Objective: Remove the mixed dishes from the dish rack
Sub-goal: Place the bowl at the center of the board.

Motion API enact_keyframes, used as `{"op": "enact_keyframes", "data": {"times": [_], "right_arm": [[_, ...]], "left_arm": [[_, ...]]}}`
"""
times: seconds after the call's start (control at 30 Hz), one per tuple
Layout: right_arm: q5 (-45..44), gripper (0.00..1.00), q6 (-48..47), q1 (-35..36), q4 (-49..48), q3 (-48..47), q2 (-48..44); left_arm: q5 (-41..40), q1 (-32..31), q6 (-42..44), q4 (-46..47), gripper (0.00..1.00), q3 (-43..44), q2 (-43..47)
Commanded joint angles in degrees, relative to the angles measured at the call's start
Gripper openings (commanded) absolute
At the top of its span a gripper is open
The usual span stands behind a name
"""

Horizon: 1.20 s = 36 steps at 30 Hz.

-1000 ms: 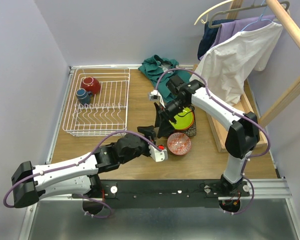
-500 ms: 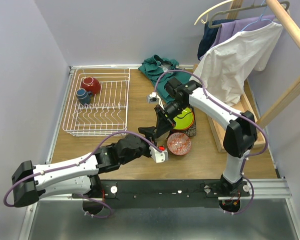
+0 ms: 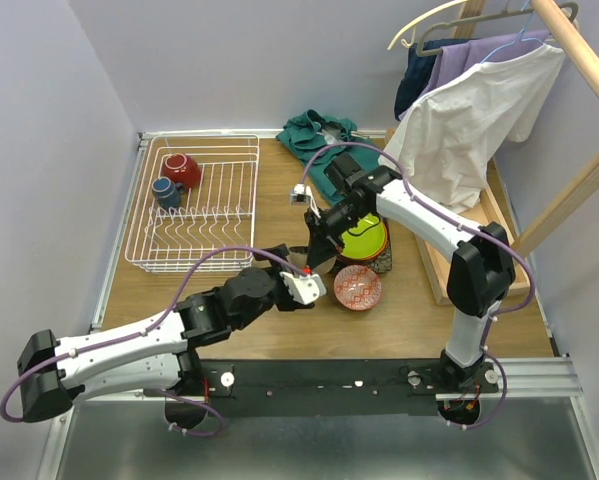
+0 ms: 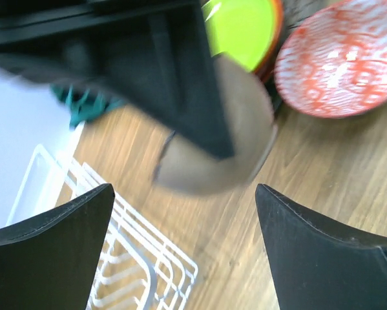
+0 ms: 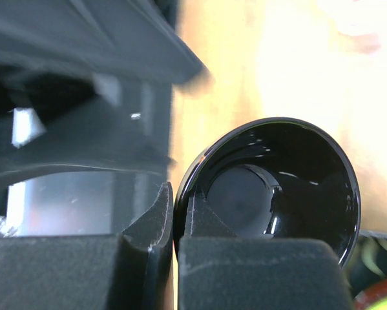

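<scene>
One bowl (image 5: 278,184) in right gripper (image 5: 176,216)

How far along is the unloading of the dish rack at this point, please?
Done: the plate stack, lime-green on top, and the red-patterned bowl sit on the table outside the dish rack. In hand: the right gripper pinches the rim of the beige bowl; the left gripper is open. Left: the red cup and dark-blue mug are in the rack.

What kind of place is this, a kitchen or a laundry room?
Probably a staged home corner for robot tests: a dish rack on a wooden table, shirts on hangers, two robot arms.
</scene>
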State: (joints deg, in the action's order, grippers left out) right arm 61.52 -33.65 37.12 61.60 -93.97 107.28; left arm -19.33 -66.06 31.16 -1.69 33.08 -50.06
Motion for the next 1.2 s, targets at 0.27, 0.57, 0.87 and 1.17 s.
{"op": "enact_keyframes", "data": {"times": [0.27, 0.57, 0.87, 1.17], "right_arm": [[-28.1, 0.01, 19.8, 2.0, -33.3, 5.8, -4.6], [-43.2, 0.01, 18.6, 5.9, -43.1, 5.3, 0.5], [-58.5, 0.01, 17.6, 10.4, -53.8, 9.8, 4.5], [-66.3, 0.01, 16.9, 13.7, -59.2, 15.2, 7.6]], "left_arm": [[-4.8, 14.6, -28.7, -18.6, 0.99, 12.8, 4.7], [-2.1, 38.3, -48.3, -28.6, 0.99, 20.7, 4.3], [-3.7, 51.2, -57.9, -35.2, 0.99, 22.0, 3.9], [-3.3, 51.4, -58.1, -35.1, 0.99, 20.3, 4.9]]}}
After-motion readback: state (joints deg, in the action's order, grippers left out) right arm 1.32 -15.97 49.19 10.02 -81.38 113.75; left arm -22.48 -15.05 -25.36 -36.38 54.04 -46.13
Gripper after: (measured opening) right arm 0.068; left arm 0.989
